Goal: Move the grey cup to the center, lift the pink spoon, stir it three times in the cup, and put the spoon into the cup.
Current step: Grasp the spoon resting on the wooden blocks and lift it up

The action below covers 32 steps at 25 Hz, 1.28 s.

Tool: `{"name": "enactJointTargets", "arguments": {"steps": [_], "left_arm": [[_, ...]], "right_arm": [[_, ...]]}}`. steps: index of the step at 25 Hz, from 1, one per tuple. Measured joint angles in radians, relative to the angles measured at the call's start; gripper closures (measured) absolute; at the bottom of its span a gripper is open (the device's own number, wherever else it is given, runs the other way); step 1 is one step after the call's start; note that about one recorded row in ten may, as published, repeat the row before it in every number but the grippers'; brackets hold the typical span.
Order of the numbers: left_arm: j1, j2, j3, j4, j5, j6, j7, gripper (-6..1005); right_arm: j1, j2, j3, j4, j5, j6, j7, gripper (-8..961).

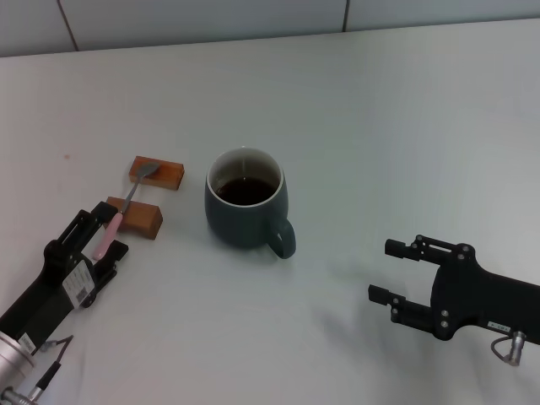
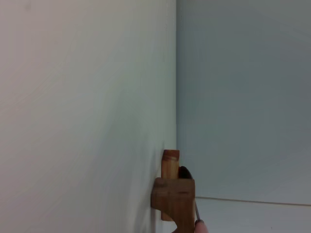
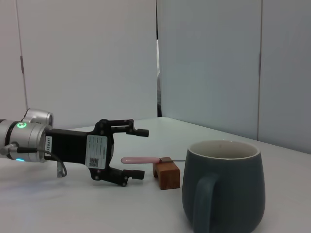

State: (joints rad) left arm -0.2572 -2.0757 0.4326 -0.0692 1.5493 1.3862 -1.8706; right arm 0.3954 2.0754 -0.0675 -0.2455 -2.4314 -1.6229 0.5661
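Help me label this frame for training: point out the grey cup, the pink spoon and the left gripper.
grey cup (image 1: 240, 221), head view, on its outer wall.
pink spoon (image 1: 110, 231), head view, on its pink handle.
left gripper (image 1: 99, 236), head view, midway between its open fingertips around the handle.

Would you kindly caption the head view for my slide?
Left tool open around the pink spoon lying across two brown blocks; grey cup central; right tool open, idle.

Left gripper (image 1: 103, 237): low over the table, arm reaching forward, fingers spread wide, one to each side of the pink spoon (image 1: 110, 231) handle, no contact seen. Right gripper (image 1: 390, 271): hovers apart at the other side, fingers parted, nothing between them, pointing inward toward the left gripper.
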Motion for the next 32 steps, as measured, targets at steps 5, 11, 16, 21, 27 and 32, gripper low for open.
{"name": "enactJointTargets", "arguments": {"steps": [5,11,16,21,27,32], "left_arm": [[-0.008,0.000,-0.006,0.000,0.000,0.000,0.010,171],[-0.010,0.000,-0.009,0.000,0.000,-0.010,0.012,172],[-0.015,0.001,-0.009,-0.010,0.000,-0.021,0.012,262],[-0.016,0.002,-0.009,-0.011,0.000,-0.029,0.011,381],[-0.016,0.002,-0.009,-0.011,-0.001,-0.036,0.006,474],[-0.016,0.002,-0.010,-0.007,-0.002,-0.038,0.006,497]], "right_arm": [[0.002,0.000,0.000,0.000,0.000,0.000,0.000,295],[0.007,0.000,0.000,-0.002,0.000,0.000,0.000,295],[0.011,0.000,0.000,-0.003,0.000,0.000,0.000,295],[0.017,0.000,0.000,-0.003,0.002,0.000,0.000,295],[0.024,0.000,0.000,-0.003,0.002,0.000,0.000,294],[0.027,0.000,0.000,-0.003,0.002,0.002,0.000,294]]}}
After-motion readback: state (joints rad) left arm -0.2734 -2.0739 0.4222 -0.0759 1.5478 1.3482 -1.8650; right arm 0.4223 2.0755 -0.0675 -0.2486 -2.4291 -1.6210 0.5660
